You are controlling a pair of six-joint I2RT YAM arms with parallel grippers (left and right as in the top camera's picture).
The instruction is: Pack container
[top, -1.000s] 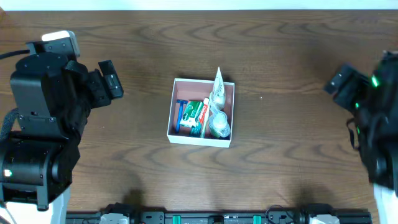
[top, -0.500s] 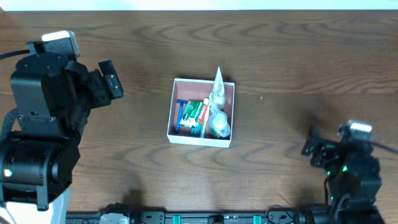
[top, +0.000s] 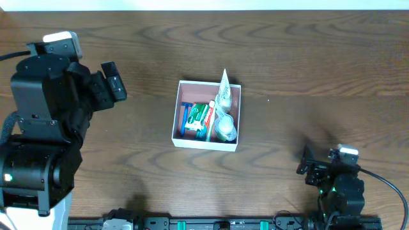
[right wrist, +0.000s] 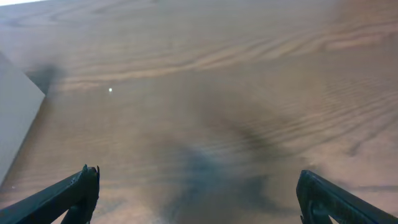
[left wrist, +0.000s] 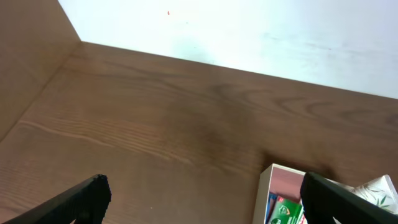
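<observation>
The container (top: 204, 142) is a square, shallow box with white walls and a pinkish inside, at the table's middle. In it lie a blue razor (top: 186, 118), a green and red toothpaste box (top: 202, 117), a white tube (top: 223, 86) leaning on the far wall, and a clear item with green (top: 225, 130). My left gripper (top: 114, 82) is open and empty, left of the container. In the left wrist view (left wrist: 205, 208) the container's corner (left wrist: 266, 186) shows at lower right. My right gripper (top: 305, 167) is open and empty over bare table at the front right (right wrist: 199, 199).
The wooden table (top: 294, 64) ends at a white wall along the far edge (left wrist: 249, 31). The left arm's bulky wrist and gripper fill the left side. A pale flat side (right wrist: 15, 118) shows at the left of the right wrist view.
The right arm has drawn back from the right edge to the table's front right, then shifted slightly left. The left arm and the container have not moved.
</observation>
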